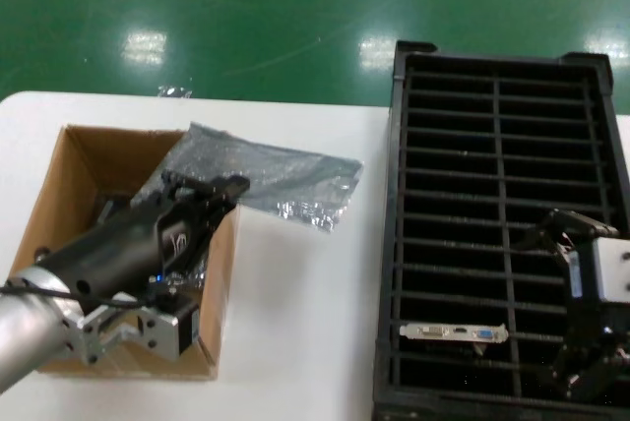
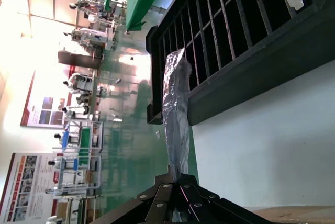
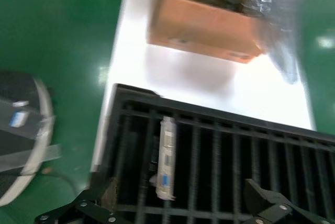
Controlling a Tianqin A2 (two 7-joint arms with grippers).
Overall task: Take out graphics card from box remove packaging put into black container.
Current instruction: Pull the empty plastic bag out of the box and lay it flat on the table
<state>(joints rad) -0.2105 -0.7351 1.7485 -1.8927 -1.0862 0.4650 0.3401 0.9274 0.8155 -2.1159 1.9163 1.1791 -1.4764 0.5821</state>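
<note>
My left gripper (image 1: 212, 190), over the brown corrugated cardboard box (image 1: 59, 195) at the table's left, is pinched shut on one end of the translucent silvery-grey bubble-wrap bag (image 1: 281, 180), whose free end sticks out in the air past the box's far right corner, above the white table (image 1: 305, 313). My right gripper (image 3: 172, 211) hangs over the near right part of the large black slatted plastic crate (image 1: 394, 195), jaws spread, holding nothing. Progress, as I judge it: one dark graphics card with a silver port bracket (image 1: 455, 331) stands in a near slot, so that card is out, unwrapped and stowed. Whether the held bag is empty I cannot tell. Count: one box, one bag, one crate, one card visible; dark items inside the box unclear.
</note>
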